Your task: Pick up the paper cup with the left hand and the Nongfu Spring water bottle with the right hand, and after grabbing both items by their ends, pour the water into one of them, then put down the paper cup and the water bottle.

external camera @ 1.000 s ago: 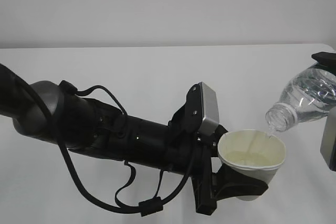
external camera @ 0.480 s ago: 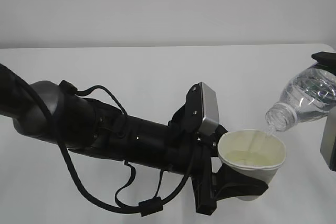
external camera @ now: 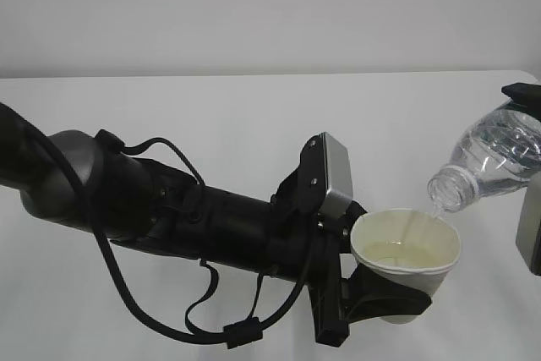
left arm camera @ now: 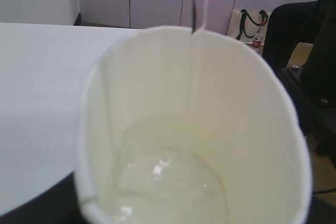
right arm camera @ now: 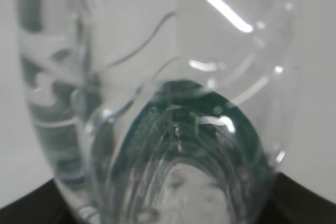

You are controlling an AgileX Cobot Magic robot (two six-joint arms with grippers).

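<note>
No readable text, brand, number or sign anywhere. On the water bottle (right arm camera: 173, 129), only a green blur of label seen through the clear plastic, lettering too smeared to make out. Paper cup (left arm camera: 194, 124) plain inside, no print visible. Small red-labelled bottle (left arm camera: 256, 41) in the background too tiny to read.

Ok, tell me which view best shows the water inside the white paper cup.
Left wrist view: it looks straight into the white paper cup, showing the clear water pooled at the bottom. The exterior view shows only a shallow sliver; the right wrist view shows none.
</note>
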